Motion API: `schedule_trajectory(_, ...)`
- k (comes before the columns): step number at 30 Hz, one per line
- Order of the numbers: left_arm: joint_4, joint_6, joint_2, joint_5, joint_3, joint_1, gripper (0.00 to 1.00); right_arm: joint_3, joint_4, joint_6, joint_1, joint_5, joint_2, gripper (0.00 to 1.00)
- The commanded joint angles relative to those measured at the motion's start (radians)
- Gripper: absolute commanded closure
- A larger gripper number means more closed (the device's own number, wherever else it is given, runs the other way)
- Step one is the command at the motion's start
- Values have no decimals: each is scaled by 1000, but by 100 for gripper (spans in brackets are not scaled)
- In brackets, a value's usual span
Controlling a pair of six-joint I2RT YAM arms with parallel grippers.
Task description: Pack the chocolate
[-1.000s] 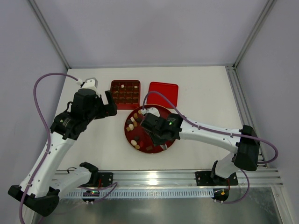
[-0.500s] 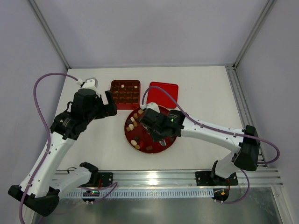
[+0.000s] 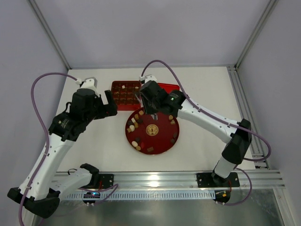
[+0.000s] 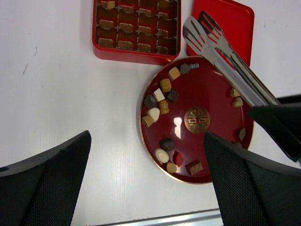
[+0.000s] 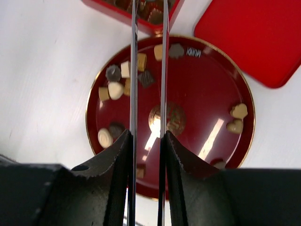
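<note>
Several pieces of chocolate (image 4: pixel 160 100) lie on the round red plate (image 4: pixel 214 84), in a cluster at its left, near its front rim and at its right (image 5: pixel 236 117). More chocolate sits in the compartments of the red box (image 4: pixel 136 26) behind the plate. My right gripper (image 5: pixel 146 134) is shut on metal tongs (image 4: pixel 225 56). Their tips reach over the near right corner of the box (image 3: pixel 126 94); whether they hold a piece I cannot tell. My left gripper (image 4: pixel 146 136) hangs open above the table left of the plate (image 3: pixel 162 120), holding nothing.
The flat red lid (image 4: pixel 233 21) lies right of the box, partly under the right arm (image 3: pixel 197 113). White table (image 4: pixel 61 94) spreads left of the plate. A metal rail (image 3: pixel 155 179) runs along the near edge.
My right arm has swung from over the plate's middle toward the back, carrying the tongs up to the box's near right corner. The left arm has stayed put.
</note>
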Motion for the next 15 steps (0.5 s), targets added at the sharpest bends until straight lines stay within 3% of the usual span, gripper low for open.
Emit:
schedule_trajectory(1,-7,13,-6,0,51,1,0,75,146,-68,-40,-15,59,66)
schedule_trajectory(7,-29,-1,-28,9,56,1,0,148,266,-105,-66,-34,182,66)
schedule_trajectory(15,-52,-3,-51,-1,55,0,1,276,288,-104,-69,-83,334,66)
